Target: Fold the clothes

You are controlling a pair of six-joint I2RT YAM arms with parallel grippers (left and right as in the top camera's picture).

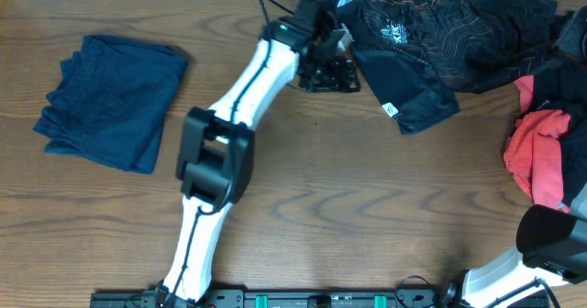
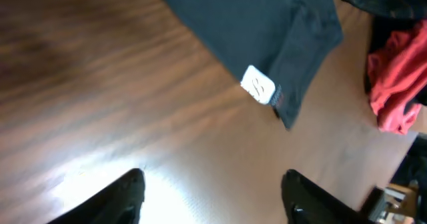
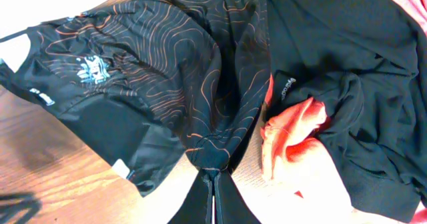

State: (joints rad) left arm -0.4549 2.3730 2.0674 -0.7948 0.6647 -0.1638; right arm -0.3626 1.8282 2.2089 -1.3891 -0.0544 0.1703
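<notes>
The overhead camera looks straight down on the whole worktop [image 1: 367, 207] from far above, with the arm bases [image 1: 183, 294] at 6 o'clock. The left wrist camera is low and tilted, and it faces the white tag [image 2: 257, 85] toward 1 o'clock; the overhead view shows this tag too. The right wrist camera is very near, over the black jersey [image 3: 167, 64], which the overhead view has at 1 o'clock.

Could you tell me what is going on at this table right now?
Two robot arms are working through a pile of clothes. A navy garment lies folded at the left of the table. The left claw hangs open over bare wood beside the black jersey with orange lines, holding nothing. The right claw is shut and seems to pinch a bunched edge of that jersey. A coral-red piece lies in the heap at the right.
</notes>
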